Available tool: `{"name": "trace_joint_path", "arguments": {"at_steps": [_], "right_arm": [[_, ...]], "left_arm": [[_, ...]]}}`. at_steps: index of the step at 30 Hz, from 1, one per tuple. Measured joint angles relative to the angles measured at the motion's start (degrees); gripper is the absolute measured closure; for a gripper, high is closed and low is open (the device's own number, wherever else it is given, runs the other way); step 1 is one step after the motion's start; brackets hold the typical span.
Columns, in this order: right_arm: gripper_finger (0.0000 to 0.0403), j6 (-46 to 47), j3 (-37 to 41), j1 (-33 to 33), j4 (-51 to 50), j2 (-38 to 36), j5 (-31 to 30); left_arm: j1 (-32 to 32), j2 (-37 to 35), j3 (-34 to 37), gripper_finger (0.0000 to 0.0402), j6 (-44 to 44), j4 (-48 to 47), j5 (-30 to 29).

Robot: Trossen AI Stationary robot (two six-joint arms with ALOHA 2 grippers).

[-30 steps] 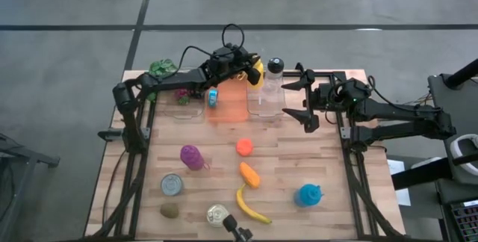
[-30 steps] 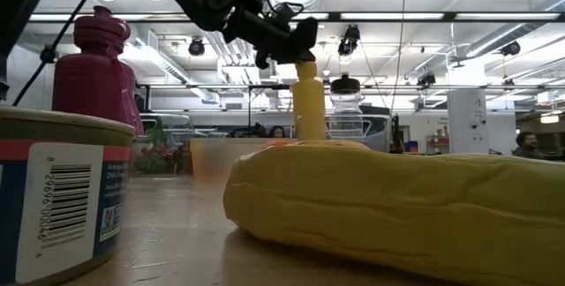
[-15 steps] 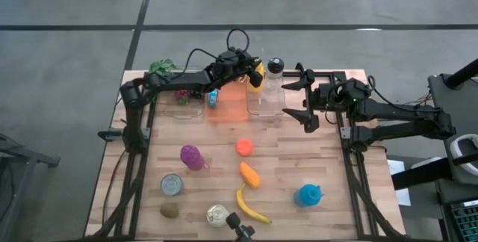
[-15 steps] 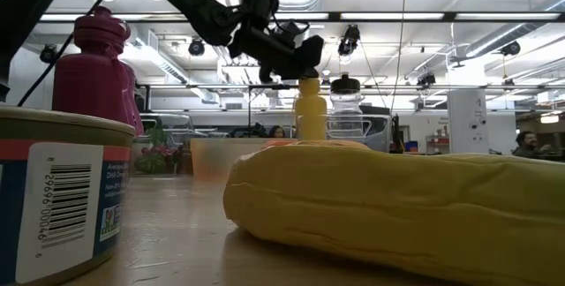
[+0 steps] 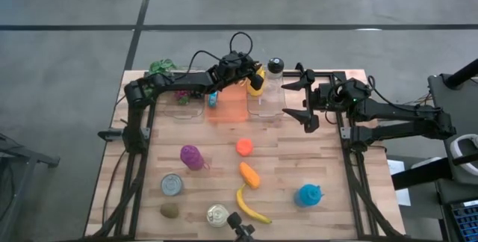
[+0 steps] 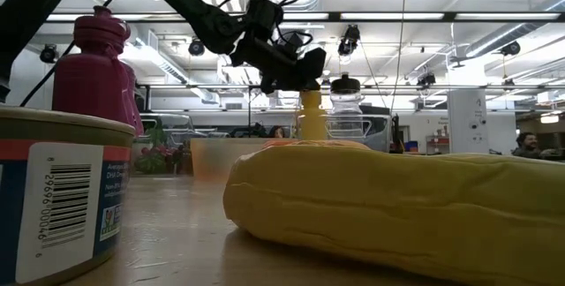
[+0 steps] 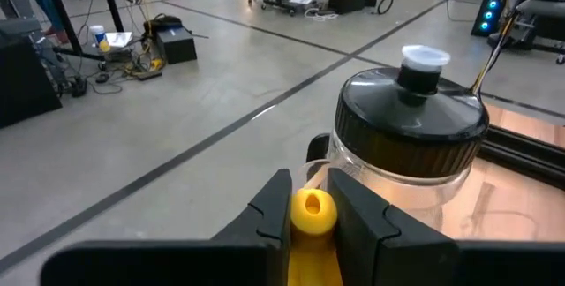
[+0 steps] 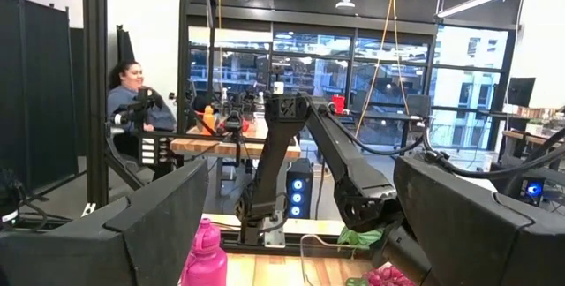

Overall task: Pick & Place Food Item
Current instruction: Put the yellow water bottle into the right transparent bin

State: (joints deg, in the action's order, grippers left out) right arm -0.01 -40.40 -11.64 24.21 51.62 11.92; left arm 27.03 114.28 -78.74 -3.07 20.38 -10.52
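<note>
Mustard bottle (image 5: 256, 80), yellow, stands near the worktop's (image 5: 328, 163) far edge, pinched at its cap by the left claw (image 7: 312, 214), just beside a clear black-lidded jar (image 7: 408, 145). Right claw (image 5: 300, 97) hovers at the far right, fingers spread wide, holding nothing.

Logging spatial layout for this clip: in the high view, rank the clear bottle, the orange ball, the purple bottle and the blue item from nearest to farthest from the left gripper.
From the left gripper, shut on the yellow bottle:
1. Clear bottle, right beside it.
2. Orange ball, mid-table.
3. Purple bottle, left of the ball, slightly farther.
4. Blue item, near right corner.
</note>
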Motion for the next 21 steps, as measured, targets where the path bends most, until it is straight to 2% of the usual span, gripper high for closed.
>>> {"name": "trace_joint_path", "arguments": {"at_steps": [5,21], "right_arm": [[0.0044,0.0,0.0,0.0,0.0,0.0,0.0],[0.0044,0.0,0.0,0.0,0.0,0.0,0.0]], "left_arm": [[0.0,0.0,0.0,0.0342,0.0,-0.3,0.0],[0.1,0.0,0.0,0.0239,0.1,-1.2,-0.1]]}}
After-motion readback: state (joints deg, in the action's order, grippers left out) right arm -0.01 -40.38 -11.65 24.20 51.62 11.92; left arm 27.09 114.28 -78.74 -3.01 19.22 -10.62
